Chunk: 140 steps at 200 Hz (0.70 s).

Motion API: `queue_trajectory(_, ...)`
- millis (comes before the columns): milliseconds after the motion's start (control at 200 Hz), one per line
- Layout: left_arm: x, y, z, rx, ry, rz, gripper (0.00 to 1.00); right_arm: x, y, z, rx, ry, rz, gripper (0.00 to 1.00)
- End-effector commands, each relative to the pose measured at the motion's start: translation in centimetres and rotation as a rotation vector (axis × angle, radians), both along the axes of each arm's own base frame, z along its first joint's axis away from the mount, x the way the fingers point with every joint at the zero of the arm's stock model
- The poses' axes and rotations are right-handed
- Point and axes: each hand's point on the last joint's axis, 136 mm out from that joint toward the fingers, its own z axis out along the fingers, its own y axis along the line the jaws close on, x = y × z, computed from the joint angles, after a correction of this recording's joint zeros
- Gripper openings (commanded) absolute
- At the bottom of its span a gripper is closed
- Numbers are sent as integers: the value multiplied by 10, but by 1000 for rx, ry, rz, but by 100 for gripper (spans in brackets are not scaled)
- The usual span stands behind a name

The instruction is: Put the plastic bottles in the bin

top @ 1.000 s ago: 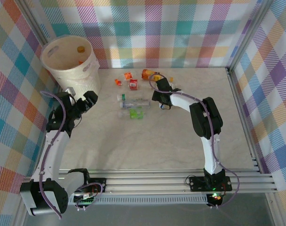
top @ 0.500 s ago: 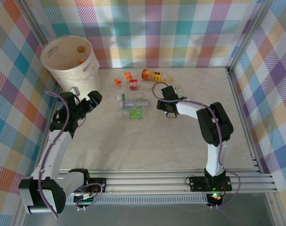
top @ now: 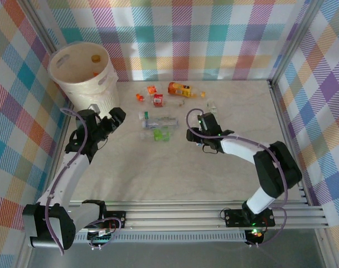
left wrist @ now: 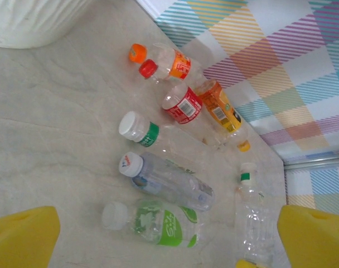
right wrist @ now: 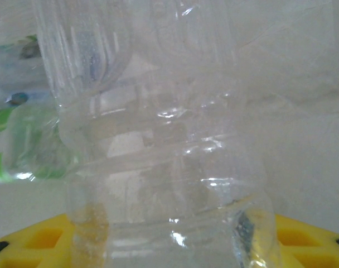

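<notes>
While the left gripper (top: 116, 115), fingers apart, has edged toward 3 o'clock, the right gripper (right wrist: 169, 245), clamped on a clear bottle (right wrist: 158, 139), has retreated toward 6 o'clock.

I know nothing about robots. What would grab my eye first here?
Probably the bright plaid walls around the table, then the colourful plastic bottles strewn mid-table, right of the big cream bin in the far left corner. Close up, a dented clear bottle sits between the yellow fingers of the right end effector.

A clear, ribbed plastic bottle (right wrist: 158, 151) is held close up between yellow gripper pads (right wrist: 35, 240), with a blurred green-labelled bottle (right wrist: 13, 151) lying behind it.
</notes>
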Motion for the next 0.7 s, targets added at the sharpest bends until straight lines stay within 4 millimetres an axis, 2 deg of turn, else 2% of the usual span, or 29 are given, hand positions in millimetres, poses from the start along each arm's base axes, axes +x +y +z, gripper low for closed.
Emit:
queue_trajectory(0, 5, -20, 7, 7, -53, -58, 100, -9, 15, 23, 65, -85, 67, 48)
queue_trajectory(215, 6, -58, 17, 58, -78, -152, 100, -32, 31, 49, 126, -182, 171, 48)
queue_trajectory(325, 3, -89, 29, 27, -112, -259, 100, -40, 46, 67, 175, -240, 240, 48)
queue_trajectory(470, 0, -120, 37, 15, -108, -349, 100, -46, 66, 90, 246, -289, 316, 48)
queue_trajectory(695, -8, -164, 49, -109, -74, -543, 100, -51, 88, 113, 291, -332, 393, 49)
